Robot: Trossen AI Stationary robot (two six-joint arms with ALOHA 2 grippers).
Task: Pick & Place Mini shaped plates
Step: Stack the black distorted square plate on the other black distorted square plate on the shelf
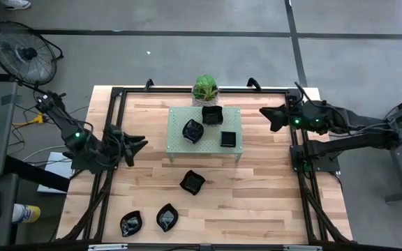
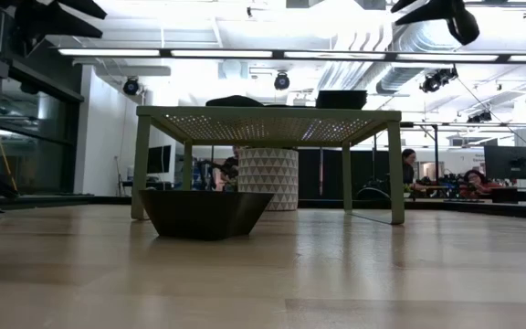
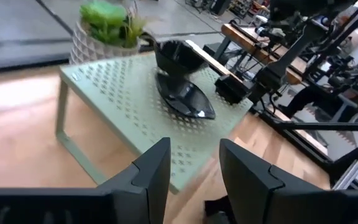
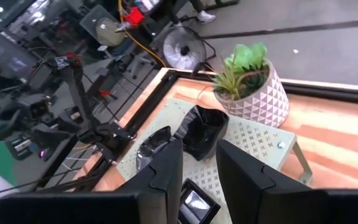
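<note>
Left gripper (image 1: 139,144) hovers at the table's left edge, fingers parted, empty. Right gripper (image 1: 267,116) hovers at the right edge, fingers parted, empty. Three mini shaped plates (image 1: 192,130) sit on the rack (image 1: 179,143); three lie on the table (image 1: 257,195). The low view hides both arms.

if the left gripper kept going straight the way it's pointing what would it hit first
Probably the pale green rack: the open left gripper aims at its near edge, with the leaf-shaped black plate farther along on top. Depth is uncertain.
</note>
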